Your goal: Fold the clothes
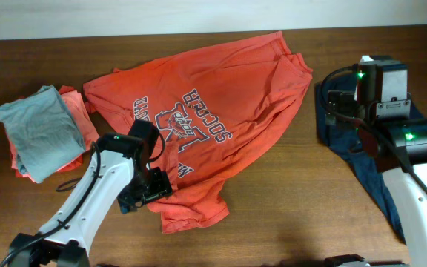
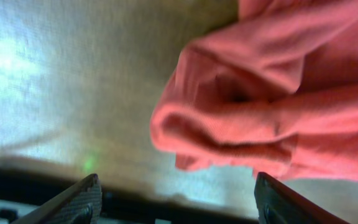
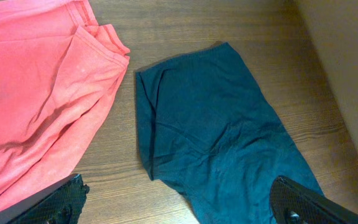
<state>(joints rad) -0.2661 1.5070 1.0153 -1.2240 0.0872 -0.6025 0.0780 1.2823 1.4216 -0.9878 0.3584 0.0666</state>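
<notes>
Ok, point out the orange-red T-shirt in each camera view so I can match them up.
Overhead: the T-shirt lies spread across the middle, lettering up.
Left wrist: a bunched edge of it fills the upper right.
Right wrist: it covers the left side.
Shared landmark: the wooden table under the shirt.

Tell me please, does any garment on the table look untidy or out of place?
Yes. The orange-red T-shirt lies spread at an angle and wrinkled, its lower corner bunched into folds near the open left gripper. The dark navy garment lies crumpled, partly beneath the right arm. The grey shirt looks folded.
</notes>
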